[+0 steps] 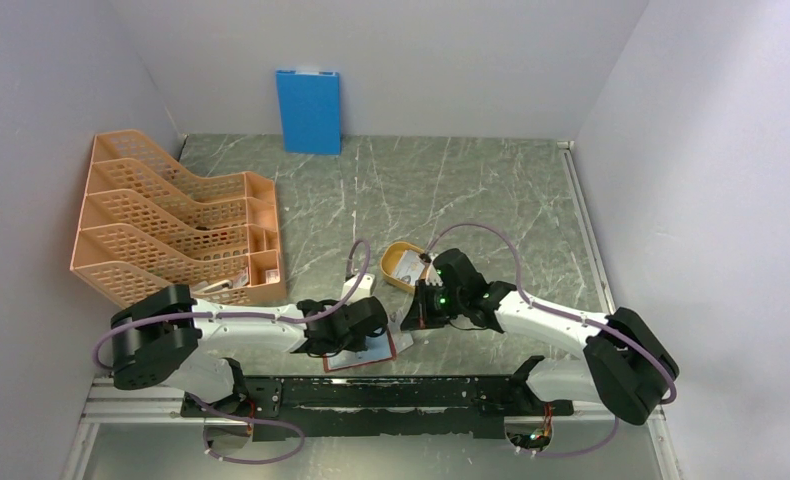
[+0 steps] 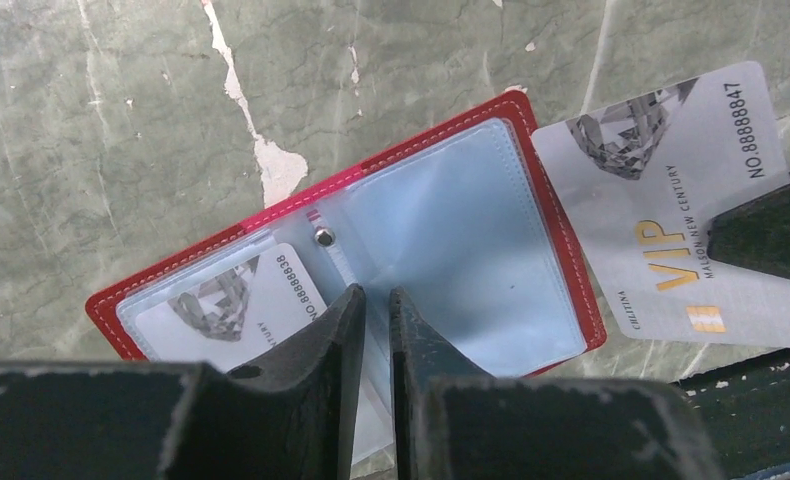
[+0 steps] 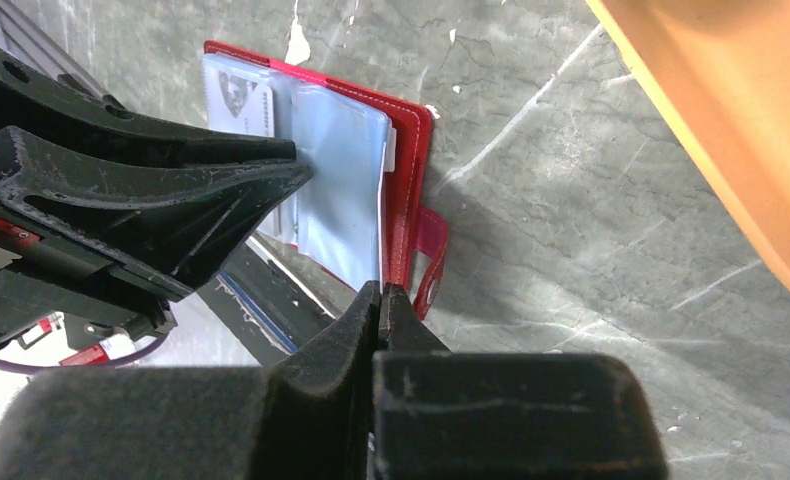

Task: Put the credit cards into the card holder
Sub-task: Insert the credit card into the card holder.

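The marble-green table point(image 1: 451, 190) carries everything. The yellow-orange tray point(image 3: 731, 130) sits well beyond the card holder, on its far side, and plays no part in the next move.

The card holder point(image 2: 451, 215) lies open and flat just in front of the arm bases. It is dark red at the border, with clear blue-tinted sleeves inside and its snap tab point(image 3: 431, 255) sticking out from the outer edge. The sleeve on the right arm's side looks empty.

The silver VIP card point(image 2: 661, 190) hangs at that same outer edge, right at the red border; I cannot tell whether it touches. Its print, and so by my reading its long axis, runs parallel to the holder's fold. It would therefore have to travel sideways toward the fold to enter the empty sleeve.

A second card point(image 2: 226, 310) of the same design is already tucked into the sleeve on the other side of the fold.

The right gripper point(image 3: 379, 292) is the nearer one to the open side. Its jaws are clamped on the VIP card, seen edge-on from its own wrist.

The left gripper point(image 2: 376, 298) sits over the fold by the snap stud point(image 2: 323, 236). Its jaws are almost together and, as far as I can judge, pinch a clear sleeve leaf to steady the holder.
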Controlling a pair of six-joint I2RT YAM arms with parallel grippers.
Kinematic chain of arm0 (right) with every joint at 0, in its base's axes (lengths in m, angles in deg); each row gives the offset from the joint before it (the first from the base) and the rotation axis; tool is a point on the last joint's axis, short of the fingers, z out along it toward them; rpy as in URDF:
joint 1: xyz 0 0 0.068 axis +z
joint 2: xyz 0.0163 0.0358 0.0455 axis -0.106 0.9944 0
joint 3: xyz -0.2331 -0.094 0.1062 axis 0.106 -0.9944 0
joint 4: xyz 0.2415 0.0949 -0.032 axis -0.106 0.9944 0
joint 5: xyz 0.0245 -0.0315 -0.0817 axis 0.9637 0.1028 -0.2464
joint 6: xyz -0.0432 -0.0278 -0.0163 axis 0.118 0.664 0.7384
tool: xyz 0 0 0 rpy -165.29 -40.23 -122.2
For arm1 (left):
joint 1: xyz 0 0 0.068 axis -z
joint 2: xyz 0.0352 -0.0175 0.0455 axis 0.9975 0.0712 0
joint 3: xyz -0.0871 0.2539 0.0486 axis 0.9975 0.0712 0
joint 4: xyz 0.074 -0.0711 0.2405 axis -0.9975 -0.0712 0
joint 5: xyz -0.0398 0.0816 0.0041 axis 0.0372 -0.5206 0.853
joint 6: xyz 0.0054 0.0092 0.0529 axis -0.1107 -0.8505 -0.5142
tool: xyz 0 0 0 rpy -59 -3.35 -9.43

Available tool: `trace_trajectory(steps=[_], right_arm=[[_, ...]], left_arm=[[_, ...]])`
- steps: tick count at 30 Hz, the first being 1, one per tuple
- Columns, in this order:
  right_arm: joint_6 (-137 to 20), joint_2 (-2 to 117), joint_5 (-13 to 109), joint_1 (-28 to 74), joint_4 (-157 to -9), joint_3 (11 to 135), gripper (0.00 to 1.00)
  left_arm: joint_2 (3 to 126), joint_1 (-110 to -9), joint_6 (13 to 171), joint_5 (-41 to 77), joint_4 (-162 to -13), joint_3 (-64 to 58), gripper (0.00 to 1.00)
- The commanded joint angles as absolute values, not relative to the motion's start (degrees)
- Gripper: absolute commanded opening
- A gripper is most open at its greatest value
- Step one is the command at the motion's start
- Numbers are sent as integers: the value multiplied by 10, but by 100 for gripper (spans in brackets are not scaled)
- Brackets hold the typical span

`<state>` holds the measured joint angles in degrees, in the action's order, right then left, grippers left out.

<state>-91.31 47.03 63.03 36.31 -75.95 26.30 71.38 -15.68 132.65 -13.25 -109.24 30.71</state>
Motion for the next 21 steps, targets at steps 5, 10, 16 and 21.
trace_trajectory(steps=[5, 10, 16, 21], right_arm=[[-918, 447, 616, 365, -771, 276, 0], [-910, 465, 642, 366, -776, 284, 0], [-911, 485, 644, 372, -776, 286, 0], [-913, 493, 640, 372, -775, 285, 0]], left_arm=[[731, -154, 1330, -127, -1085, 319, 19], [731, -154, 1331, -126, -1083, 322, 19], [731, -154, 1333, -125, -1082, 323, 19], [728, -154, 1334, -127, -1083, 324, 19]])
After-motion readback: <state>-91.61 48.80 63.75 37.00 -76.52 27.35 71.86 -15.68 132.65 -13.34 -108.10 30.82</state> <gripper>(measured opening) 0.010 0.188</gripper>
